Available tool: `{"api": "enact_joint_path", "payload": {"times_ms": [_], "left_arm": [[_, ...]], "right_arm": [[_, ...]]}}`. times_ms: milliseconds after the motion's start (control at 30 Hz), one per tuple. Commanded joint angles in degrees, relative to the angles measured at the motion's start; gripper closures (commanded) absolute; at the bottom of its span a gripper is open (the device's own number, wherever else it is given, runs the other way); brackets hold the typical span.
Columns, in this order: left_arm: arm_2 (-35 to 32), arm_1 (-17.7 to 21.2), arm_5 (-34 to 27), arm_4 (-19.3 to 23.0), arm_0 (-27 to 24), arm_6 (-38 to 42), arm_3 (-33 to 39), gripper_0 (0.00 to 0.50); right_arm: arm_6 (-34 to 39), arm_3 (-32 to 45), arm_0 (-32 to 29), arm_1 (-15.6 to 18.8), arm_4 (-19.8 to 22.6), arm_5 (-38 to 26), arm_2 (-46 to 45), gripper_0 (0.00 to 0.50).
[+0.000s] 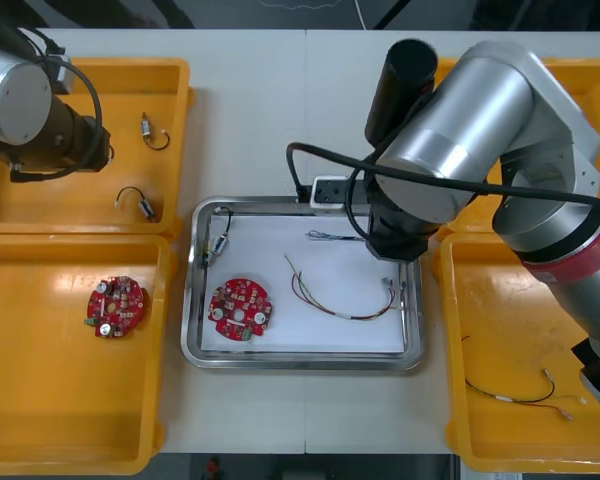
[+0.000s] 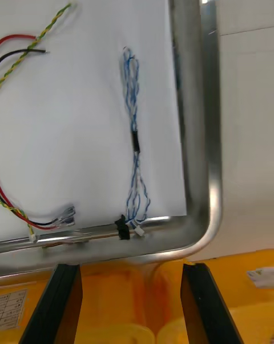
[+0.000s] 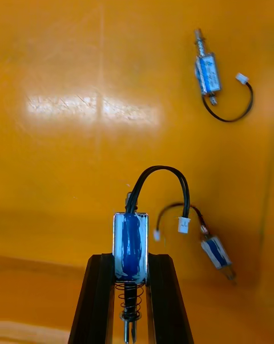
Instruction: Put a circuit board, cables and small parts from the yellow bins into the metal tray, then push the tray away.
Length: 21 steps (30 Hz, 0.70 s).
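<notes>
My left gripper (image 3: 130, 262) is shut on a small metal part (image 3: 131, 242) with a blue body, a spring and a black wire, held above the floor of the far left yellow bin (image 1: 172, 100). Two more small metal parts (image 3: 208, 75) (image 3: 217, 252) lie in that bin. The metal tray (image 1: 300, 361), white inside, holds a round red circuit board (image 1: 239, 309), a small metal part (image 1: 220, 243), a red and yellow cable (image 1: 330, 300) and a twisted blue and white cable (image 2: 135, 144). My right gripper (image 2: 131, 272) hangs open over the tray's right end, just past the blue and white cable.
Another red circuit board (image 1: 115, 306) lies in the near left bin (image 1: 40, 450). The near right bin (image 1: 460, 440) holds a red and yellow cable (image 1: 520, 395). My right arm (image 1: 460, 140) covers the tray's far right corner and part of the far right bin.
</notes>
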<state>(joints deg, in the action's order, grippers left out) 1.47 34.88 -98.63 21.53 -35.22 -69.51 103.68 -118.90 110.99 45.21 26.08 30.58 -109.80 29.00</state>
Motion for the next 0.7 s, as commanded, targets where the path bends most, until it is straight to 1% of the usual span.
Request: {"api": "enact_joint_path", "payload": {"times_ms": [33, 133, 200, 267, 367, 467, 500, 600, 633, 700], "left_arm": [[1.8, 1.9, -5.6, 1.7, 0.2, -1.4, 8.6, 0.5], [2.9, 1.6, -7.6, 3.0, 0.2, -0.7, 11.3, 0.5], [4.2, 0.7, -10.1, 3.6, 0.2, 0.2, 14.3, 0.5], [5.1, -0.1, -11.4, 3.8, 0.2, 0.9, 16.0, 0.5], [7.1, -1.2, -11.4, 4.1, 0.0, 1.7, 18.7, 0.5], [9.4, -2.2, -11.4, 5.5, -0.6, 5.5, 20.6, 0.5], [9.9, -2.4, -11.4, 5.8, -0.7, 6.1, 20.9, 0.5], [13.4, -3.8, -11.4, 7.2, -2.2, 10.4, 21.4, 0.5], [13.7, -3.9, -11.4, 7.2, -2.4, 10.7, 21.3, 0.5], [16.5, -4.9, -11.4, 7.3, -3.4, 12.8, 21.0, 0.499]], "right_arm": [[6.0, 6.1, 1.5, -1.1, 0.7, -0.2, -6.4, 0.0], [9.7, 8.7, 1.5, -0.8, 0.6, -0.2, -8.3, 0.0], [14.0, 11.3, 1.4, 0.1, 0.5, -0.2, -10.2, 0.0], [16.7, 12.4, 1.0, 0.9, 1.0, -0.2, -11.2, 0.0], [22.2, 14.0, -0.9, 3.0, 3.2, -0.2, -13.3, 0.0], [27.8, 15.7, -3.3, 5.5, 6.2, -0.2, -16.5, 0.0], [28.6, 16.0, -3.7, 6.0, 6.6, -0.2, -17.1, 0.0], [33.5, 17.5, -6.6, 8.8, 9.7, -0.2, -21.0, 0.0], [33.8, 17.6, -7.0, 9.1, 9.9, -0.2, -21.3, 0.0], [36.4, 17.9, -8.7, 10.8, 11.6, -0.2, -23.3, 0.0]]}}
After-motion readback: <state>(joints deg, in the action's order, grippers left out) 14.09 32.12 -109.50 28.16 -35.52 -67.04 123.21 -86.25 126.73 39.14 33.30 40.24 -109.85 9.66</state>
